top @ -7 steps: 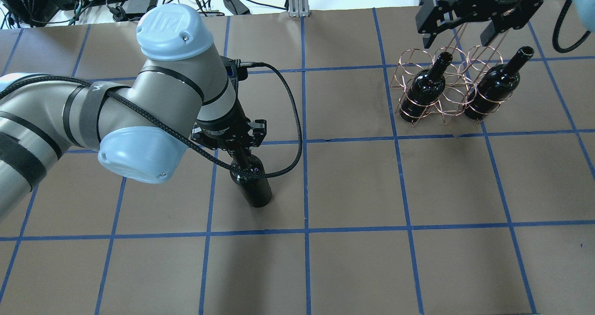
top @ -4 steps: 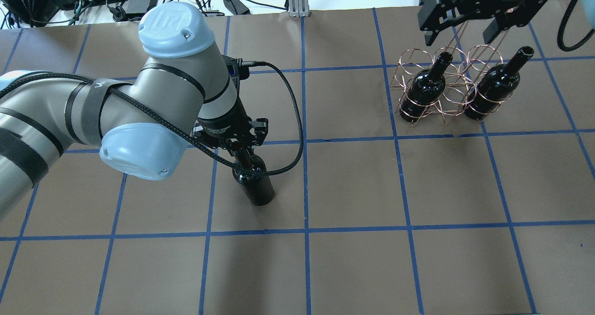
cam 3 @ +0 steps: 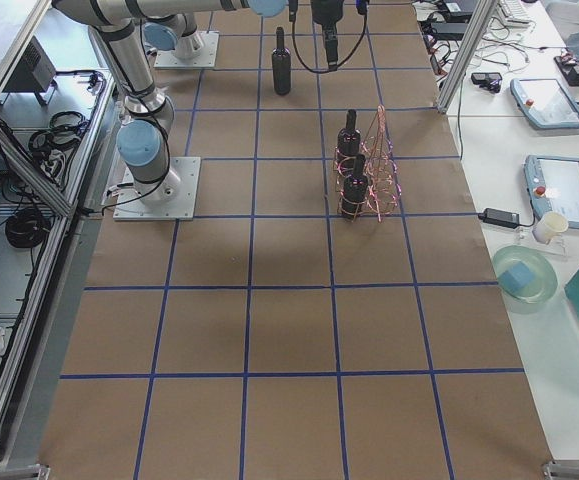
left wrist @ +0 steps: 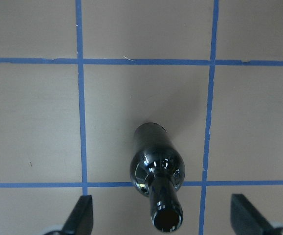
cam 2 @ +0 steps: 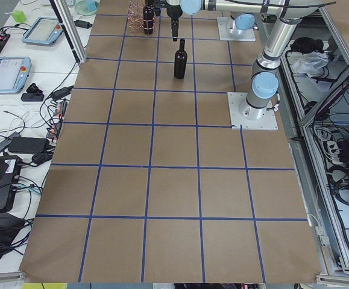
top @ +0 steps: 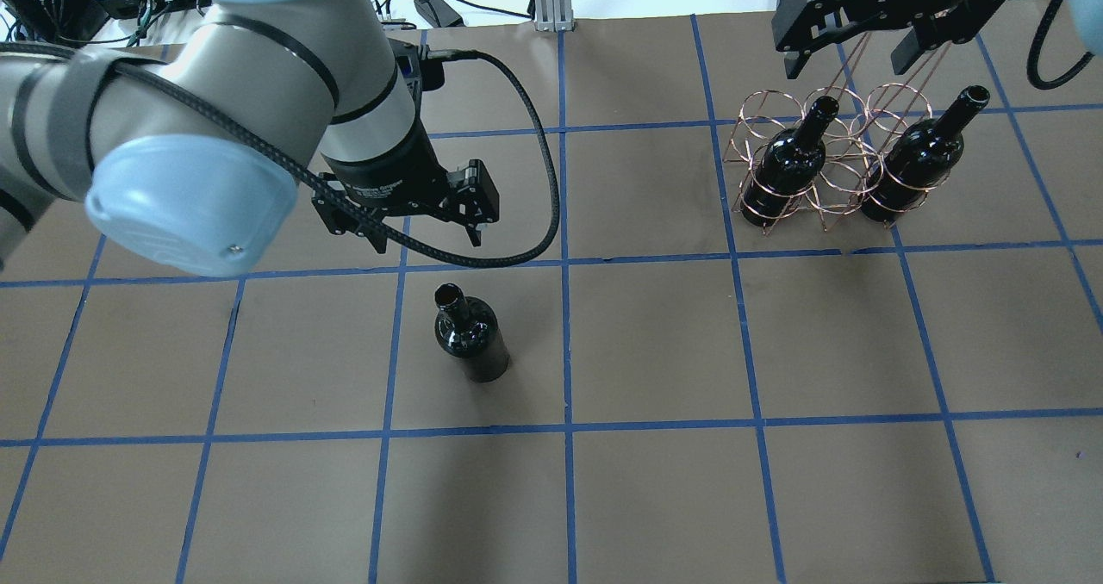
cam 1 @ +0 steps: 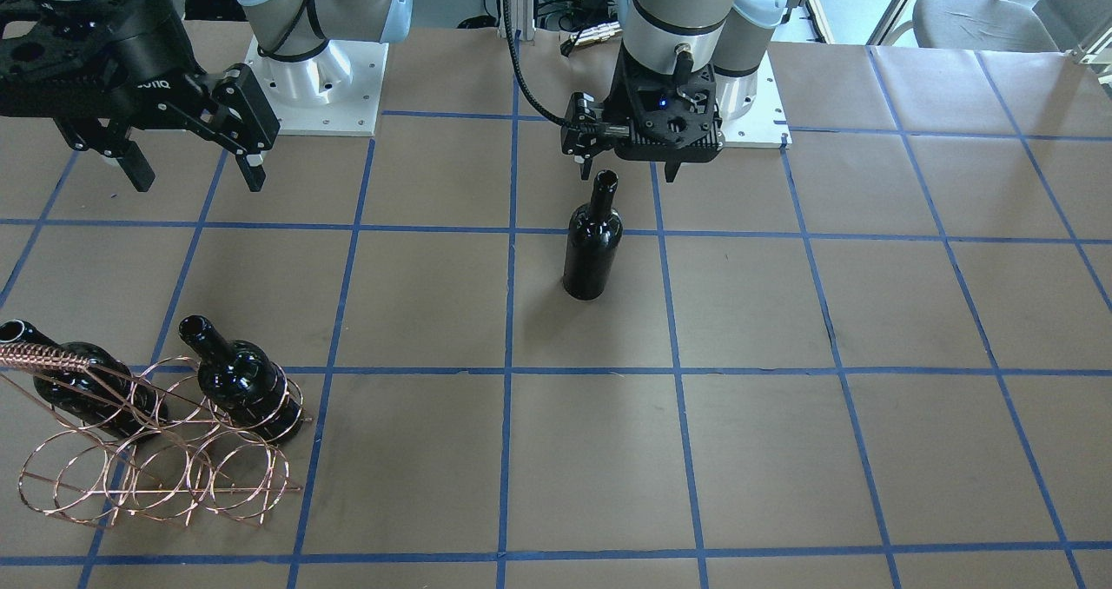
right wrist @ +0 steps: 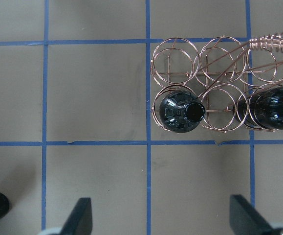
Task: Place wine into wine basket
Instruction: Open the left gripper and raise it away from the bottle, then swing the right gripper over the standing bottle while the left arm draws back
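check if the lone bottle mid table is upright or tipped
Upright: the bottle stands on its base, mouth up, with the open left hand clear above it.

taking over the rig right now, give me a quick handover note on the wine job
Left hand: open, empty, hovering just above the third bottle.
Right hand: open, empty, hovering by the basket.
Things: the third bottle stands upright on the table, near the middle and well apart from the basket. The basket is on the robot's right side.
Done: two bottles already sit in the basket's hoops.
Left: grip the third bottle, carry it over and put it in a free hoop. The one between the two bottles looks open.
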Controlling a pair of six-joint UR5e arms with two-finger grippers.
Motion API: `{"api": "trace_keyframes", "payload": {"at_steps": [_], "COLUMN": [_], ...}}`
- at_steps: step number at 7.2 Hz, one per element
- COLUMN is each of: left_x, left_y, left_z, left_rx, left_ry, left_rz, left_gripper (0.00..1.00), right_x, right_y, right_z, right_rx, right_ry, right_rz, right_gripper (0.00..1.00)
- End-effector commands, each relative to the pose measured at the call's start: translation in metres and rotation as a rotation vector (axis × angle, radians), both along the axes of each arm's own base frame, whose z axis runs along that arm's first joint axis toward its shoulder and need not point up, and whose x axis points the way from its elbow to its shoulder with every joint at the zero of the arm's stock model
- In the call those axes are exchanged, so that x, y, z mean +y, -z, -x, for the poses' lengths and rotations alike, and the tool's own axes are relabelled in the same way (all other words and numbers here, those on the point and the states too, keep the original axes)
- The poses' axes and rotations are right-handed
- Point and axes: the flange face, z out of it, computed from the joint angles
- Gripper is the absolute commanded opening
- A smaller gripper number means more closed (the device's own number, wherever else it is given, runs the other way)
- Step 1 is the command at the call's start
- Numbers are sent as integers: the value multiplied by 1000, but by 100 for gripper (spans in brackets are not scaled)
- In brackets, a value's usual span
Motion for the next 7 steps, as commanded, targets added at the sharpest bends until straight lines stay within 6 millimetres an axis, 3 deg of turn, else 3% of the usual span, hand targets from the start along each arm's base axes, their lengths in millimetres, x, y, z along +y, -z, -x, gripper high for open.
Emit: {"api": "trace_keyframes", "payload": {"at_steps": [1, 2, 3, 4, 5, 6, 7], "left_x": [-32, -47, -50, -54, -59, -59, -56], "left_y": [-27, -29, -41, -65, -74, -75, -68], "left_z": [-62, -93, -108, -137, -176, -201, -203], "left_rx": [8, 5, -1, -7, -11, -18, -18], "left_ry": [-104, -8, 30, -20, -70, -76, -63], "left_rz": [33, 45, 72, 108, 97, 94, 70], "left_gripper": [100, 100, 100, 100, 100, 100, 100], "right_x": [3, 8, 17, 31, 44, 53, 58], "right_y": [-2, -2, -2, -2, 4, 13, 23], "right_z": [-7, -24, -57, -100, -149, -192, -226], "right_rx": [-9, -40, -53, -73, -94, -106, -74], "right_ry": [-1, 40, 57, 92, 138, 123, 125], "right_rz": [3, -2, -4, -5, -17, -5, 4], "right_gripper": [100, 100, 100, 100, 100, 100, 100]}}
